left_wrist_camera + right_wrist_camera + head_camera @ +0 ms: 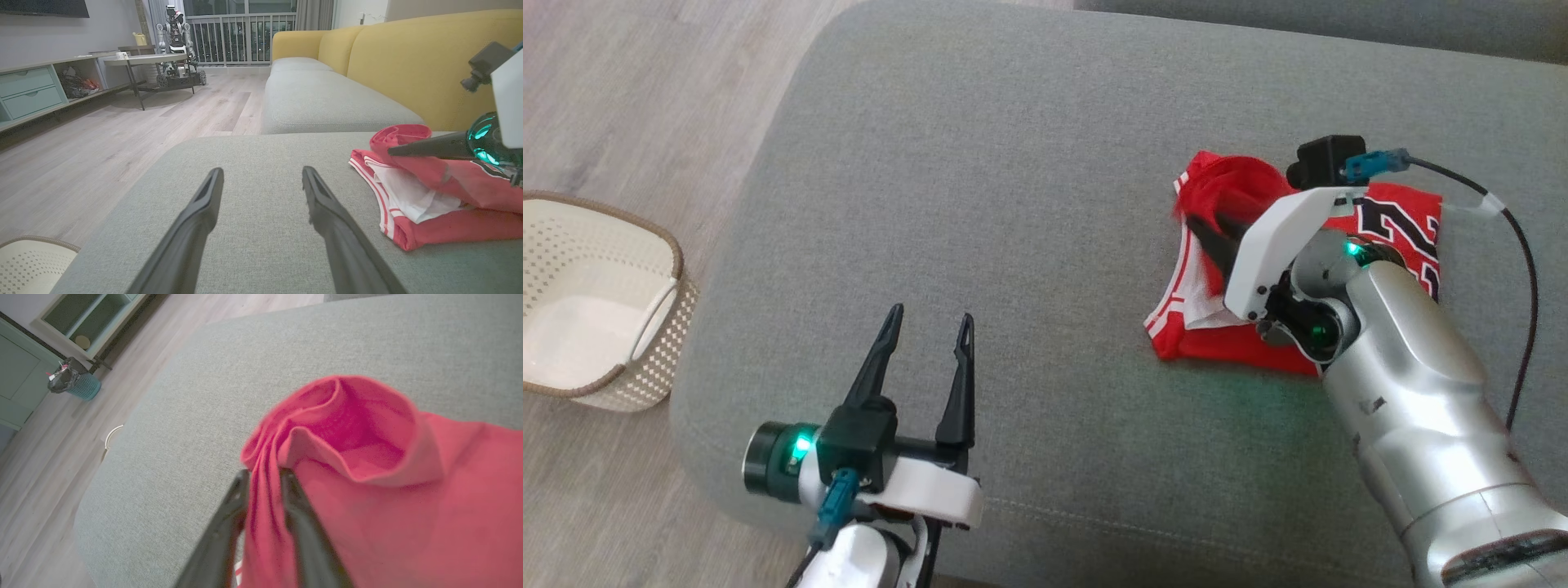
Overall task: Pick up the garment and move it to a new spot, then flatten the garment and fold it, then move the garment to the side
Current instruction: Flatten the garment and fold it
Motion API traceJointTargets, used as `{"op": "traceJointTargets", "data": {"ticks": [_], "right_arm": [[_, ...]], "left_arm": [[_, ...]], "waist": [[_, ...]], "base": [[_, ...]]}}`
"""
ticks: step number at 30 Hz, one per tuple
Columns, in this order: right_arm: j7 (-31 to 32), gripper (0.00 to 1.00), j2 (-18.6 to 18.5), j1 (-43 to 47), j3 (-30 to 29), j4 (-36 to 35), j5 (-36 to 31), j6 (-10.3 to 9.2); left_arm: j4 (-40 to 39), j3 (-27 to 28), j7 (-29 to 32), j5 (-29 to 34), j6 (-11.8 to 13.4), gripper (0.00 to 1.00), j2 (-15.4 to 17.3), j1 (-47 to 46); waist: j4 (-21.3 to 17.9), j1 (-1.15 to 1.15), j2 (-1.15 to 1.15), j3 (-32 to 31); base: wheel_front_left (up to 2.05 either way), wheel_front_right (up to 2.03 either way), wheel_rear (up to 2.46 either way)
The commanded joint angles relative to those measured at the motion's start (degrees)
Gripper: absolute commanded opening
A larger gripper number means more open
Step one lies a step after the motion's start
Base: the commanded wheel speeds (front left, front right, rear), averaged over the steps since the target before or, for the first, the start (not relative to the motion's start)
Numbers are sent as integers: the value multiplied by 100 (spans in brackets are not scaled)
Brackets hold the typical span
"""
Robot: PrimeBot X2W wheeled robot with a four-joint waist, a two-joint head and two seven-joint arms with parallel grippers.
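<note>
Right gripper [264, 473] narrowly pinching red garment [367, 465] fold; left gripper [931, 314] wide, woven grey cushion [1013, 163]

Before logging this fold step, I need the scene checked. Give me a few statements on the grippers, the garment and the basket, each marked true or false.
1. The left gripper is open and holds nothing. True.
2. The garment is blue. False: it is red with white trim.
3. A fold of the garment lies between the fingers of the right gripper. True.
4. The basket stands on the grey cushion. False: it stands on the wooden floor, off the cushion's edge on the robot's left.
</note>
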Motion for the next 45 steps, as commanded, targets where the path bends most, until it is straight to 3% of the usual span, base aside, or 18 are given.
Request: {"op": "traceJointTargets", "data": {"ticks": [1,5,8,12,17,24,32,39,45], "right_arm": [[-149,100,85,-239,124,-249,50,-2],[-396,100,67,-169,4,-676,-25,-2],[-485,100,-145,-71,-124,-1034,-209,-2],[-554,100,-870,434,-542,-1753,-909,-2],[-782,100,-1151,1049,-971,-2173,-1424,-2],[-1511,100,-598,2188,-1924,-2897,-1842,-2],[-3150,100,10,3428,-2173,-3457,-2573,-2],[-3326,100,82,4176,-2078,-4169,-2764,-2],[-3328,100,84,4582,-1911,-4227,-2805,-2]], "left_arm": [[-163,203,-30,13,2,100,-41,-231],[-180,288,-30,25,33,100,-55,-202],[-207,339,-30,37,49,100,-56,-164],[-252,381,-30,69,16,100,-64,-148],[-311,385,-30,80,-11,100,-79,-183],[-355,508,-30,62,-38,100,-90,-105],[-370,645,-30,-29,-141,100,-99,61],[-380,693,-30,7,-293,100,-99,190],[-183,685,-30,121,-401,100,-88,352]], "waist": [[-13,0,0,-1],[-109,0,0,-25],[-177,0,0,-39],[-261,0,0,-23],[-233,0,0,6],[-263,0,0,-52],[-566,0,0,-316],[-887,0,0,-589],[-1088,0,0,-762]], "base": [[0,0,0],[0,0,0],[0,0,0],[0,0,0],[0,0,0],[0,0,0],[0,0,0],[0,0,0],[0,0,0]]}}
